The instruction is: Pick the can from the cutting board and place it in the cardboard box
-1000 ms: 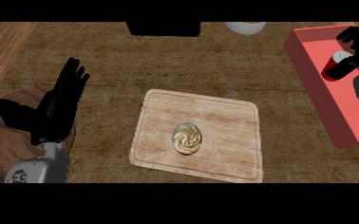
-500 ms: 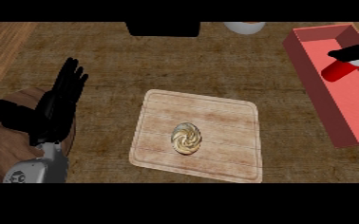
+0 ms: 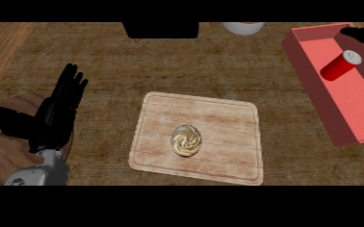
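Inside the cardboard box point(image 3: 334, 101) at your right, the red can point(image 3: 338, 65) lay tilted near the far wall. Only a dark tip of your right robot hand point(image 3: 353, 32) showed, so you couldn't tell its fingers. Your left robot hand point(image 3: 58, 108) rested with fingers straight. Lying tilted, the can might have rolled.

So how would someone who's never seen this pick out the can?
Find the red box at the counter's right edge. The can lies tilted inside it: a red cylinder with a pale round end, the only thing in the box.
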Controlling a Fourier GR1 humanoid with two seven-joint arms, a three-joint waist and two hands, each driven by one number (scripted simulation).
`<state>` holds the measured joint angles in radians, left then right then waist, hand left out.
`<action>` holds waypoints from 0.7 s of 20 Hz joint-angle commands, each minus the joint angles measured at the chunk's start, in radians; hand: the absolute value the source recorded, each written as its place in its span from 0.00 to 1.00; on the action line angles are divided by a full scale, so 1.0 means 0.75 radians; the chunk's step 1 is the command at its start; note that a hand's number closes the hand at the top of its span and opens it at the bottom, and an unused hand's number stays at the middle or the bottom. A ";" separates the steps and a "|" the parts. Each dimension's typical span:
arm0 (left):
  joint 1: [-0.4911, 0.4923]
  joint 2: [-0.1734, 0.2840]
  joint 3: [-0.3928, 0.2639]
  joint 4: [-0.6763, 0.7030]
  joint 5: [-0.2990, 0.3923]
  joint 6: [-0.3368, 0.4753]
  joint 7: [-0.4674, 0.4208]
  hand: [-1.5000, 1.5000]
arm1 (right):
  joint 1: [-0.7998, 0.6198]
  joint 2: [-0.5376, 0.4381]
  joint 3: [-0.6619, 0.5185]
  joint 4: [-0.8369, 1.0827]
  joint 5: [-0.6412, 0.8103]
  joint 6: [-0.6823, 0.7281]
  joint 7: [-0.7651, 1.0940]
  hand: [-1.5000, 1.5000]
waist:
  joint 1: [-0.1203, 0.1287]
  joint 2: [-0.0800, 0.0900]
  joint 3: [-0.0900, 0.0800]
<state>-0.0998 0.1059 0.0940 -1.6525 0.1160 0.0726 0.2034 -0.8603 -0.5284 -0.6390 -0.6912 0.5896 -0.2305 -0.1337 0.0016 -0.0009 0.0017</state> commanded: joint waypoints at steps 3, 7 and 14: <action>-0.014 -0.012 -0.027 -0.003 -0.041 0.028 0.017 0.50 | 0.036 -0.018 -0.166 -0.060 -0.268 0.102 -0.060 0.00 | -0.004 0.000 -0.001; -0.054 0.003 -0.007 0.013 -0.026 0.023 0.042 0.50 | 0.121 -0.092 -0.253 0.001 -0.386 0.130 -0.196 0.00 | 0.001 0.004 -0.001; -0.036 -0.010 -0.014 -0.021 -0.028 0.031 0.055 0.50 | 0.263 -0.187 -0.279 0.030 -0.525 0.184 -0.322 0.00 | 0.006 0.004 -0.001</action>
<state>-0.1171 0.0961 0.0839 -1.6536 0.0970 0.0898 0.2178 -0.7087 -0.6300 -0.8306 -0.7020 0.2516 -0.1092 -0.2963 0.0021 0.0006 0.0005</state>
